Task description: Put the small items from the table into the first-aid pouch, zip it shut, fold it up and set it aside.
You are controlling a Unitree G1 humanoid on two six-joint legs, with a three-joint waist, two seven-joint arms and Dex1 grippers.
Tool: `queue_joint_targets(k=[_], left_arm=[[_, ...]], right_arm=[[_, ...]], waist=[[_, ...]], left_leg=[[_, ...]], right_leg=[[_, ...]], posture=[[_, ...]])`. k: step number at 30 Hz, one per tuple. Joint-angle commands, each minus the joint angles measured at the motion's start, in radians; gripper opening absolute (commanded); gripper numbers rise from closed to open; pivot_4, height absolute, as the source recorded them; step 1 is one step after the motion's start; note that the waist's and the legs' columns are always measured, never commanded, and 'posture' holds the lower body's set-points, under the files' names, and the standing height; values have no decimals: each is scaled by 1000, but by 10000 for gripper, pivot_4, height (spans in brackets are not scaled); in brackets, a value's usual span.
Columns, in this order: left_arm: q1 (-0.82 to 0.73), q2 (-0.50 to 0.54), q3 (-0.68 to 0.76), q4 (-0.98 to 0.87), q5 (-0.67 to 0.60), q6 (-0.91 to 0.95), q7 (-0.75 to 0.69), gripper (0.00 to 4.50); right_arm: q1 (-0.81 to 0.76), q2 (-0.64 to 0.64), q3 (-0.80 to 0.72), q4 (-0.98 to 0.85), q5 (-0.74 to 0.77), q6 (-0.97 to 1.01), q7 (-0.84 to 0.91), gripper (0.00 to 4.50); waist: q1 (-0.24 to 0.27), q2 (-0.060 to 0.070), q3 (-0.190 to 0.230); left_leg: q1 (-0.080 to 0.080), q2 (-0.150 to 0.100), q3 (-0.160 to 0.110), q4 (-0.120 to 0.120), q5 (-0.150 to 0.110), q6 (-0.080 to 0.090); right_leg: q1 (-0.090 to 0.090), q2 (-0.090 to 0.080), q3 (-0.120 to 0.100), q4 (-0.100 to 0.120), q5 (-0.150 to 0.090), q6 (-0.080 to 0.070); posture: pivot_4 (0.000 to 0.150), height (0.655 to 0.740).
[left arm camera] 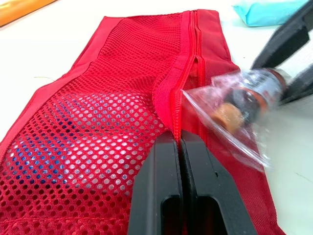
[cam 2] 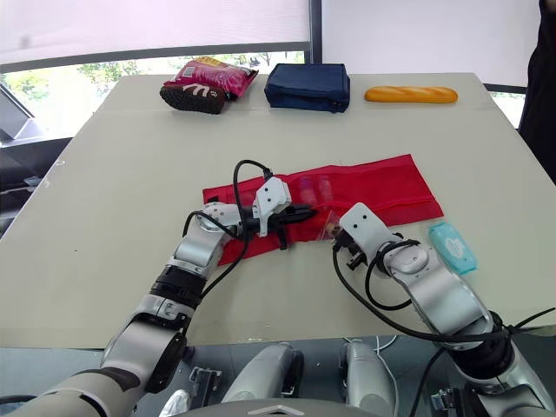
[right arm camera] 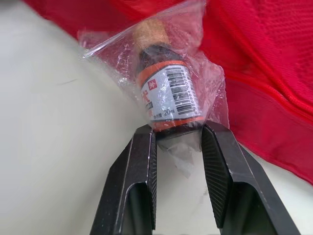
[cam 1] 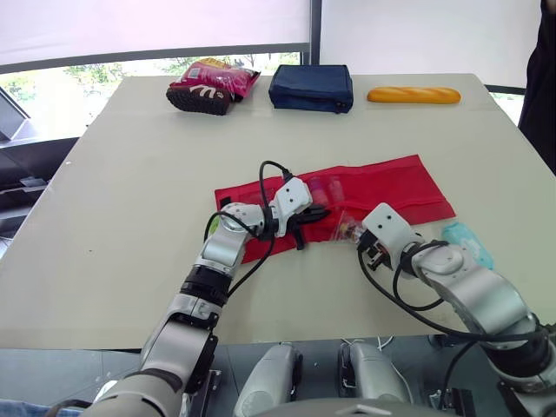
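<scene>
The red mesh first-aid pouch (cam 1: 382, 187) lies flat across the middle of the table, its zip (left arm camera: 191, 58) partly open. My left gripper (left arm camera: 177, 139) is shut, pinching the pouch's fabric at the zip edge. A small brown bottle (right arm camera: 166, 93) with an orange-and-white label sits in a clear plastic bag, its top at the pouch's opening. My right gripper (right arm camera: 177, 129) is shut on the bottle's base through the bag, just in front of the pouch. A teal packet (cam 1: 467, 243) lies on the table to the right of my right arm.
Along the far edge stand a pink snack bag (cam 1: 213, 84), a navy pouch (cam 1: 311, 87) and a yellow bread roll (cam 1: 413, 95). A person's dark sleeve (cam 1: 543, 78) shows at the right edge. The table's left side (cam 1: 130, 200) is bare.
</scene>
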Motion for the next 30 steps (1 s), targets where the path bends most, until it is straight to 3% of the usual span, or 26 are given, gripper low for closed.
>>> queue_joint_targets(k=[1,14,30], left_arm=[[-14,-6,1,-37,-18,-5,3,0],[19,2,-22,-84,-31,0,-35,0],[18,-15,-48,-97,-45,-16,-68,0]], right_arm=[[0,3,-9,-29,16,-4,4,7966],[-61,270,-211,86,-61,79,-205,7966],[-136,446,-179,240,-113,-18,-316,7966]], waist=[[0,0,0],[0,0,0],[-5,0,0]], left_leg=[[0,0,0,0,0,0],[0,0,0,0,0,0],[0,0,0,-1,0,0]], right_leg=[[0,0,0,0,0,0],[0,0,0,0,0,0],[-1,1,1,0,0,0]], posture=[[1500,7390],[1500,7390],[1500,7390]])
